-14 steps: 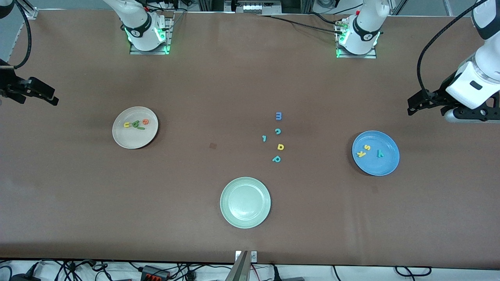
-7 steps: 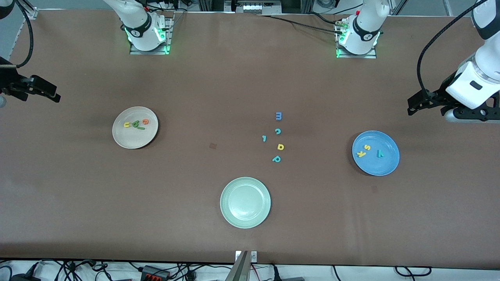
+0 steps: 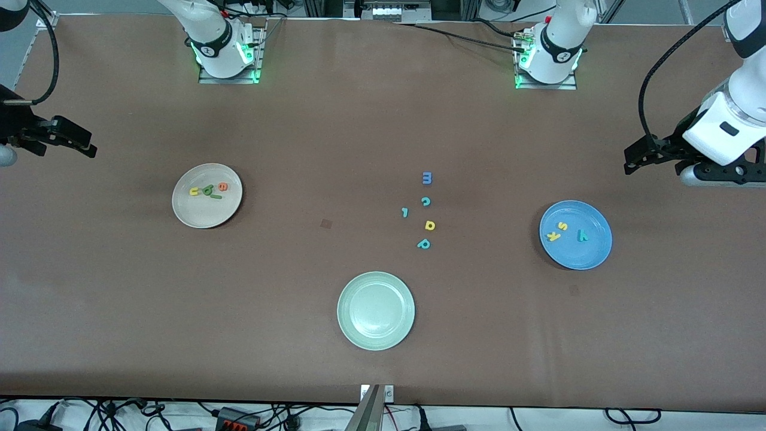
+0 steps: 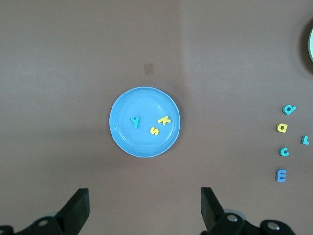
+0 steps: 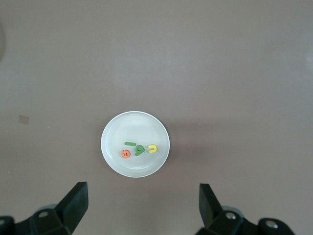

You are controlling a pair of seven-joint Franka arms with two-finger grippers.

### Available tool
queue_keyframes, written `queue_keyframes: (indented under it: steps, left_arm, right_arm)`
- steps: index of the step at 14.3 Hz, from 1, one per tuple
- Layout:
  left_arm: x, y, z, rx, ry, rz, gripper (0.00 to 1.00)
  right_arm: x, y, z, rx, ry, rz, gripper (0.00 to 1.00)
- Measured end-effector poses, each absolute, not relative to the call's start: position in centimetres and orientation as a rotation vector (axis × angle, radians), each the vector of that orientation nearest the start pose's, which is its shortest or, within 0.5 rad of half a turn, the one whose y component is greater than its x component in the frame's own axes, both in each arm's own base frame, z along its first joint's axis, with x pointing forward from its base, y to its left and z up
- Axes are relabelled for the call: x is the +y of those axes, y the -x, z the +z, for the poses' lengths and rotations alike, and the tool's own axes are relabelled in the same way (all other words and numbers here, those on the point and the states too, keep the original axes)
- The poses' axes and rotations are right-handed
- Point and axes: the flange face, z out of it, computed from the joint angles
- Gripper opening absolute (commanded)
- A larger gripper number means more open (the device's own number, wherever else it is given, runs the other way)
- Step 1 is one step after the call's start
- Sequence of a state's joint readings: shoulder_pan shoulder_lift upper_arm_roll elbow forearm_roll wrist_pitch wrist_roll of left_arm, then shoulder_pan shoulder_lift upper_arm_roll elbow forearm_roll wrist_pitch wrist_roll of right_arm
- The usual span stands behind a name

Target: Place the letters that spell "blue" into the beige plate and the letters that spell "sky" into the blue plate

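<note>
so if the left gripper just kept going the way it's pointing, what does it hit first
Probably the bare table. The left gripper, jaws open and empty, looks down from high up with the blue plate a little ahead of its fingers, so it may land just short of the plate's rim. Depth is hard to judge.

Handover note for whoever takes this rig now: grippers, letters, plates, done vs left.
Left gripper: open, empty, up at its end of the table.
Right gripper: open, empty, up at its end.
Beige plate: holds u, b, l, e.
Blue plate: holds s, k, y.
Done: both words sorted.
Left: nothing; spare letters and the green plate stay.
</note>
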State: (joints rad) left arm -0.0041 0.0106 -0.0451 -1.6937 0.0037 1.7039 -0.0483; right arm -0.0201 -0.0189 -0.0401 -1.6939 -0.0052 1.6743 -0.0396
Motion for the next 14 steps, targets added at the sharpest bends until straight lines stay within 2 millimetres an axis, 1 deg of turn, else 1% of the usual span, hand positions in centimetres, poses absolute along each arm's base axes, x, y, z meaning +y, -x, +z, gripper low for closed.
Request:
queue_keyframes:
  steps: [4,14]
  left_arm:
    - [-2.74,-56.55,57.91,0.004,3.139,-0.019,1.00]
    - [-2.74,-56.56,58.02,0.005,3.139,-0.022,1.00]
  right_arm:
    - [-2.65,-55.46,58.58,0.009,3.148,-0.003,1.00]
    - [-2.62,-55.47,58.59,0.008,3.149,-0.004,1.00]
